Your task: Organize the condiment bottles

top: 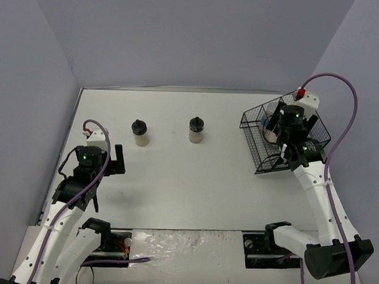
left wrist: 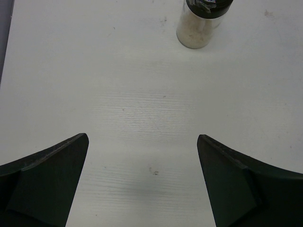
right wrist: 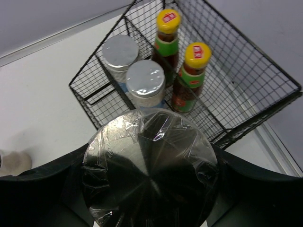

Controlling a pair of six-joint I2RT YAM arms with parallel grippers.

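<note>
Two black-lidded beige jars (top: 140, 133) (top: 197, 130) stand on the white table, far middle. In the left wrist view the nearer jar (left wrist: 201, 23) is ahead and a little right of my left gripper (left wrist: 142, 161), which is open over bare table. My right gripper (right wrist: 149, 177) is shut on a black-lidded jar with clear film over its lid, held above the near corner of the black wire basket (right wrist: 279, 101). In the basket stand two silver-lidded shakers (right wrist: 120, 52) (right wrist: 145, 79) and two dark sauce bottles with yellow caps (right wrist: 167, 40) (right wrist: 191, 75).
The basket (top: 254, 147) sits at the table's far right, close to the right wall. Grey walls close in the table on three sides. A purple cable loops above the right arm (top: 319, 184).
</note>
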